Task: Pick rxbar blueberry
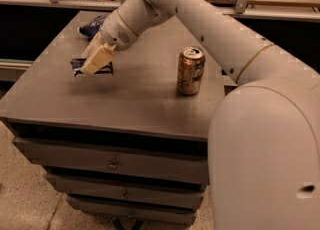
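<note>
One camera only: high, close off bench (140,101) front-right corner, facing down toward rear-left corner. Gripper (91,64) near left edge, clasping rxbar blueberry (106,68).

Pincer (91,66) holds dark-blue rxbar blueberry (78,65) just above table (130,106).
</note>
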`<state>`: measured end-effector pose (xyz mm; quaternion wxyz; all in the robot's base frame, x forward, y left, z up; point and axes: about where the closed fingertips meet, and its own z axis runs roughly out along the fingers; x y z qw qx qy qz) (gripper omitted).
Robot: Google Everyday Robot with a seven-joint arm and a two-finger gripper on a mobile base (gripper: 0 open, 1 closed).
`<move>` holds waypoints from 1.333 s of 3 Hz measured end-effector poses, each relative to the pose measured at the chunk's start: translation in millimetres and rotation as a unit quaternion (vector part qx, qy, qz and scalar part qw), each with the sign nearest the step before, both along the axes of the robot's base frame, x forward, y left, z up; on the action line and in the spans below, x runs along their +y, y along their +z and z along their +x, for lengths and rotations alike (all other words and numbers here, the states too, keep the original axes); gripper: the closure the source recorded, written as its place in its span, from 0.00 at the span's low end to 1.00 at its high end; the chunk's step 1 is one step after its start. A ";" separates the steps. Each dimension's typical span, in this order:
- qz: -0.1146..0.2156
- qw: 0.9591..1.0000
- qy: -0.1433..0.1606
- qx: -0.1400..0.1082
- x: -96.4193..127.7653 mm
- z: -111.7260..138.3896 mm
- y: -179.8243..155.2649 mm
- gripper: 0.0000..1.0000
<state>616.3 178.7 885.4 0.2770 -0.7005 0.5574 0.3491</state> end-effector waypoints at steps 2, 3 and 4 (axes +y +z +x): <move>0.129 0.988 -0.084 -0.029 -21.6 3.9 63.5 1.00; 0.156 0.982 -0.098 -0.046 -31.3 15.5 69.6 1.00; 0.158 0.981 -0.099 -0.050 -32.7 17.2 70.2 1.00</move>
